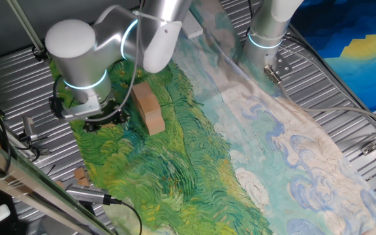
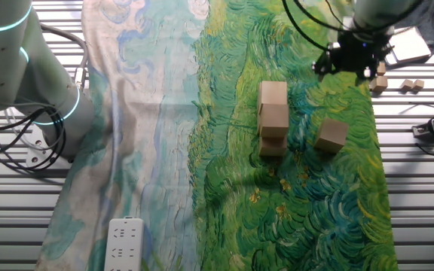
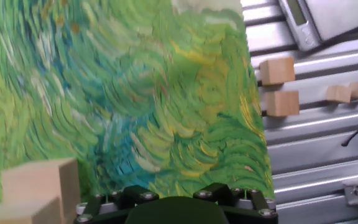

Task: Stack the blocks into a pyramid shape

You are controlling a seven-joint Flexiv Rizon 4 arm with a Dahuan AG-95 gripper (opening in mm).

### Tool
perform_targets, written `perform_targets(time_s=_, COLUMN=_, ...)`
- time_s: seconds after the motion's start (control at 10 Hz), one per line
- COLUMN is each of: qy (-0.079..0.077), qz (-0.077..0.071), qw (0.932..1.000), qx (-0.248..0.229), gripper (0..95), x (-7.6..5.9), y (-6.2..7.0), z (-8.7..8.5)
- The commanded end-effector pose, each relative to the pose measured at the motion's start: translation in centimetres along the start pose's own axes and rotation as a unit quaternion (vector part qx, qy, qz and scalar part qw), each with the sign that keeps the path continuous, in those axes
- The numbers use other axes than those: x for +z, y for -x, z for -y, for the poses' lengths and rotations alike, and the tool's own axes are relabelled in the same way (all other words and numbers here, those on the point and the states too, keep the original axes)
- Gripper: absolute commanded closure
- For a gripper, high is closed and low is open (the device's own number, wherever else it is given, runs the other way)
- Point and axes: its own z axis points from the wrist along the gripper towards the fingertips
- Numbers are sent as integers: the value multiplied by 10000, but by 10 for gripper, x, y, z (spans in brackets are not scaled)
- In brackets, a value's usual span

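Over the cloth's edge, your gripper (image 2: 362,54) hovers; its jaw is open.
Stacked blocks (image 2: 273,117) form the base row; spare blocks (image 3: 279,87) wait nearby.

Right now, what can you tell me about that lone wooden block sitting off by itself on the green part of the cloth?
The lone block is a small plain cube of light tan wood, unpainted and unmarked. It rests on the green swirled part of the painted cloth, turned slightly askew, apart from the row of blocks beside it. Nothing touches it but the cloth. The gripper hangs right above it.
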Motion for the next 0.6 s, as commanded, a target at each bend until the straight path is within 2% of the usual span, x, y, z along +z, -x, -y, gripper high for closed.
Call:
perform_targets(time_s=0.1, qy=-39, qz=-2, qw=10000, qx=-72, gripper=190, x=3, y=-10, z=-2)
perform_targets(time_s=0.2, qy=-56, qz=24, qw=9999, qx=-102, gripper=190, x=5, y=-15, z=-4)
perform_targets(time_s=0.6, qy=-84, qz=9, qw=9999, qx=-128, gripper=190, x=9, y=-17, z=-6)
